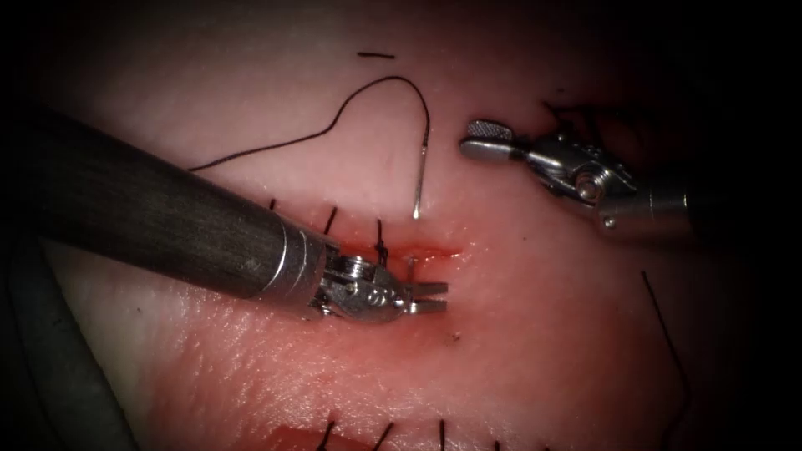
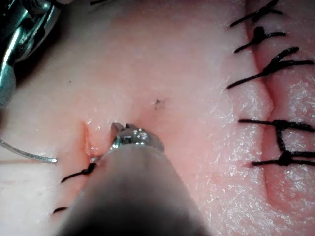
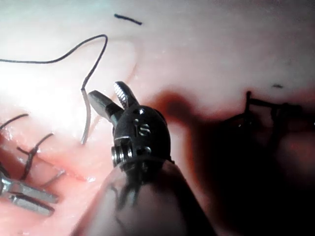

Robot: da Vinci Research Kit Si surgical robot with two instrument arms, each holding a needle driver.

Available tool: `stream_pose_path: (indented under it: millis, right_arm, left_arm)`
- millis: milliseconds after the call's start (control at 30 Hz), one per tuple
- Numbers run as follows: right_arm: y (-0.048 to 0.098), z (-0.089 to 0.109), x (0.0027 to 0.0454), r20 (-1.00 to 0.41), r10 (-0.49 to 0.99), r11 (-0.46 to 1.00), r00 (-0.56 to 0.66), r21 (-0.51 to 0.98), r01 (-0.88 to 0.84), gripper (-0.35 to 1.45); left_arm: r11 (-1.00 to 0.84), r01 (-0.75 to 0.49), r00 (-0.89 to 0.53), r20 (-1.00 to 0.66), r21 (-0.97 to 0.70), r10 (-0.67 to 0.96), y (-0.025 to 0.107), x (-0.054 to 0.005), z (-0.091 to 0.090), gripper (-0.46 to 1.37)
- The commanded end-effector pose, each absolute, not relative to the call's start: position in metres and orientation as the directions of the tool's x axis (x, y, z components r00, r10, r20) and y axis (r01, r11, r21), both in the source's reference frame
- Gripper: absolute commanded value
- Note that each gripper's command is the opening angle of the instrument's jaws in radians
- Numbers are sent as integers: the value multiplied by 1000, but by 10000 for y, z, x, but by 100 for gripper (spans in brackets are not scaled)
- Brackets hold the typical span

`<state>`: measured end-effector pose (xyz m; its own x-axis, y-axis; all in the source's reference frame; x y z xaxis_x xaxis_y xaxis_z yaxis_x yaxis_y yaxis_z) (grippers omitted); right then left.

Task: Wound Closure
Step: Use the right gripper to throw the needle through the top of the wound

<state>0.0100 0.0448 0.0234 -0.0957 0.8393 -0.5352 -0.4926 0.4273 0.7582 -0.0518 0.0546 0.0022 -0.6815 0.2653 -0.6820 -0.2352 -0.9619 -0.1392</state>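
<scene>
I'm seeing the needle (image 1: 422,179) driven through the cut's upper edge, long axis upright, tip showing in the cut. Left tool (image 1: 439,297) is hovering slightly parted at the cut, empty. Right tool (image 1: 480,139) is gaping, empty, beside the needle.

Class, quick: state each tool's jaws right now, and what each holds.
Left tool: open, holding nothing.
Right tool: open, holding nothing; needle is lodged in the tissue.

My left tool's shaft (image 1: 159,217) covers the cut's (image 1: 422,250) left stretch. The thread's (image 1: 334,125) far end runs behind it.
</scene>
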Motion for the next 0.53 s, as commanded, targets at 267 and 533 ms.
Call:
stream_pose_path:
  millis: [267,533]
  right_arm:
    - [447,234,101,-536,838,426,-99,758,-494,11]
    - [444,233,102,-537,838,427,-99,758,-494,13]
  left_arm:
    - [-964,-221,-676,-689,-149,262,544,-518,21,-35]
    - [-965,-216,-672,-694,-150,258,545,-519,21,-35]
